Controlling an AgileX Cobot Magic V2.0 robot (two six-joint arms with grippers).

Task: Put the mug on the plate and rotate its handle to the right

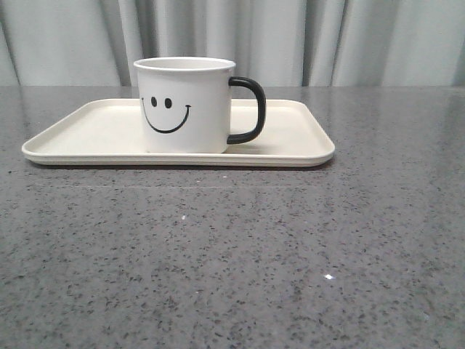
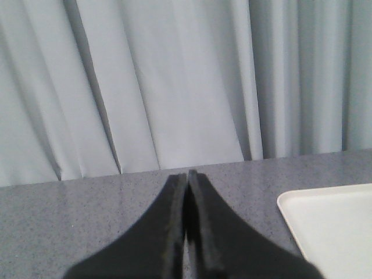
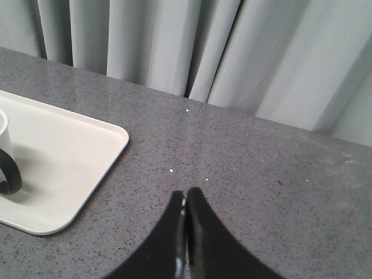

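The white mug [image 1: 184,105] with a black smiley face stands upright on the cream plate [image 1: 94,142] in the front view. Its black handle [image 1: 249,109] points right. The right wrist view shows the plate's corner [image 3: 70,157] and part of the handle [image 3: 9,173] at the picture's edge. The left wrist view shows one plate corner [image 2: 331,224]. My left gripper [image 2: 187,174] is shut and empty, over bare table beside the plate. My right gripper [image 3: 186,193] is shut and empty, apart from the plate. Neither gripper shows in the front view.
The grey speckled table [image 1: 232,262] stretches in front of the plate. A pale grey curtain [image 1: 327,36] hangs behind the table's far edge.
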